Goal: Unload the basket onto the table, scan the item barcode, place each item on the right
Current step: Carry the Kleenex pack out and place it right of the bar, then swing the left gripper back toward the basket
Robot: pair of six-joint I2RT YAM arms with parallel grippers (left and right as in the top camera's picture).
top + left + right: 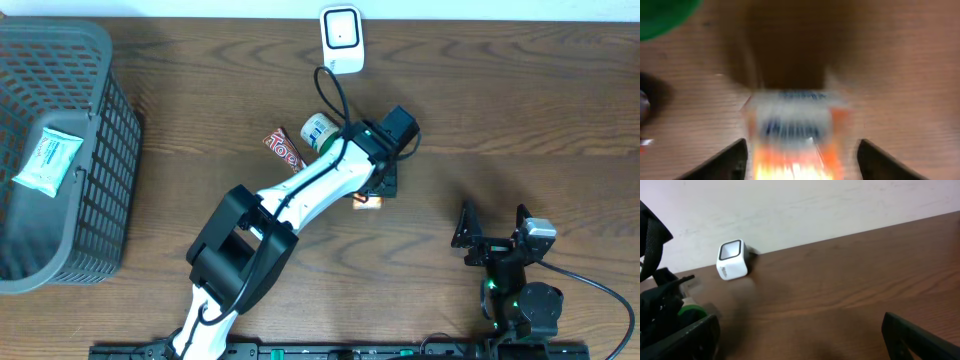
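a: overhead: left gripper [378, 188] is mid-table, right over the orange packet [368, 204], which is mostly hidden. can't tell its long axis. scanner [340, 38] is well apart, at the far edge.
b: label?
a: left wrist: orange, white and blue print, too blurred to read. it lies on the table [900, 75] between the fingers [730, 160]. gap each side, jaws apart.
b: right?
a: right wrist: right gripper [800, 322] jaws wide, empty.
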